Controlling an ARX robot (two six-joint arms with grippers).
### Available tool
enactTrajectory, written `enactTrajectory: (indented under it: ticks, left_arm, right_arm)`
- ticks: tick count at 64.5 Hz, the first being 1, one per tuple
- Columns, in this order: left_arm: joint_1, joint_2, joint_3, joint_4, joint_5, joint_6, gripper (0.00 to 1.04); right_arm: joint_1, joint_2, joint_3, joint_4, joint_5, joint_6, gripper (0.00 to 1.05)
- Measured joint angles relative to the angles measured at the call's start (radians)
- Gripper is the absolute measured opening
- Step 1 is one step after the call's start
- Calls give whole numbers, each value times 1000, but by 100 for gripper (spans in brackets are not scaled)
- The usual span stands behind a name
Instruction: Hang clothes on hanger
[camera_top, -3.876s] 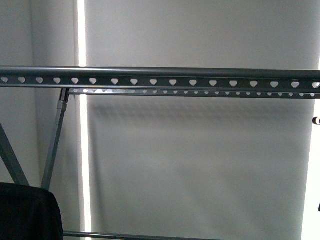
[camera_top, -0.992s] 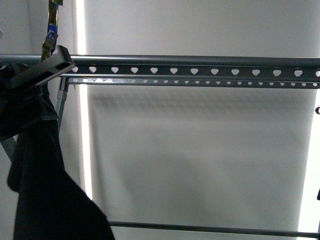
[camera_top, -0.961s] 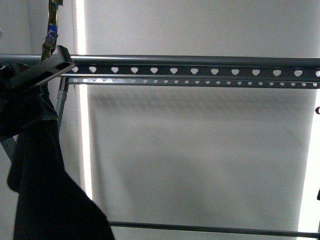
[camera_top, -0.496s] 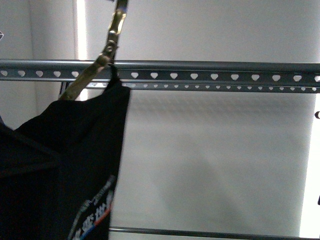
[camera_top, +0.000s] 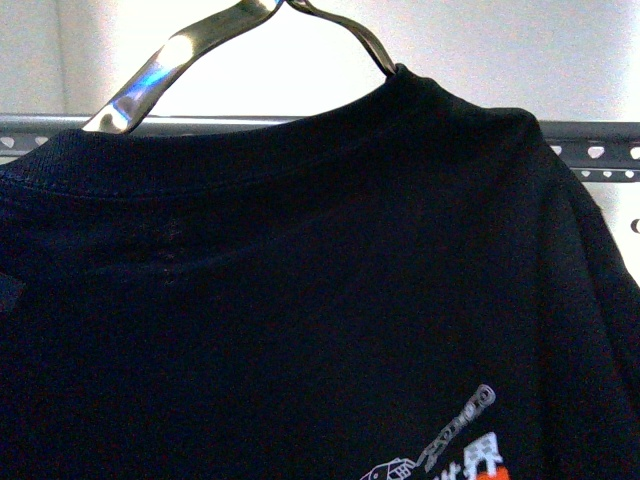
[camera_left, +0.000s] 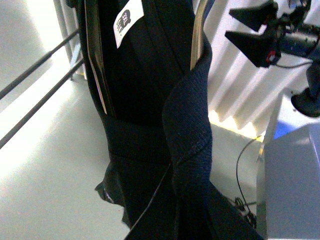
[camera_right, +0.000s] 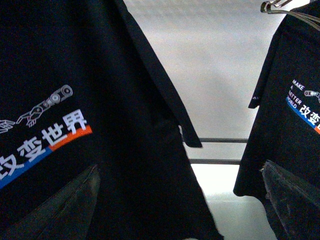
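The black T-shirt (camera_top: 300, 300) sits on a broad, shiny hanger (camera_top: 150, 80), raised close before the rail of the rack (camera_top: 610, 135) — high, I judge, so the hook can drop over it. The right jaws stand apart facing the print; the left jaws I cannot tell

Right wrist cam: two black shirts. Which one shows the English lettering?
The farther shirt, under the shiny coat hanger, reads MAKE, WORLD. The near shirt shows only Chinese characters and an arm graphic.
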Motion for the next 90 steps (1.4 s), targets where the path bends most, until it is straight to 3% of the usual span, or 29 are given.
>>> enactTrajectory:
  ticks: [10, 23, 27, 31, 36, 42, 46, 61, 90]
  left_arm:
    - [0, 124, 123, -190, -57, 238, 5]
    - [-8, 159, 143, -232, -148, 249, 5]
    - [-30, 207, 199, -212, -137, 268, 5]
    - [-52, 257, 285, -98, -98, 254, 5]
    - [-72, 269, 316, 151, -61, 190, 5]
    - [-96, 271, 308, 568, -52, -47, 5]
    - [-103, 273, 315, 660, -38, -139, 5]
    - [-101, 324, 369, 655, -27, -274, 5]
    - [-140, 331, 394, 456, -55, -164, 5]
  right_arm:
    - [0, 0, 0, 0, 0, 0, 97]
    - [0, 0, 0, 0, 0, 0, 97]
    - [0, 0, 0, 0, 1, 0, 97]
    - [0, 0, 0, 0, 1, 0, 97]
    - [0, 0, 0, 0, -4, 0, 97]
    - [0, 0, 0, 0, -2, 0, 97]
    - [0, 0, 0, 0, -3, 0, 97]
    - [0, 0, 0, 0, -2, 0, 97]
    - [0, 0, 0, 0, -2, 0, 97]
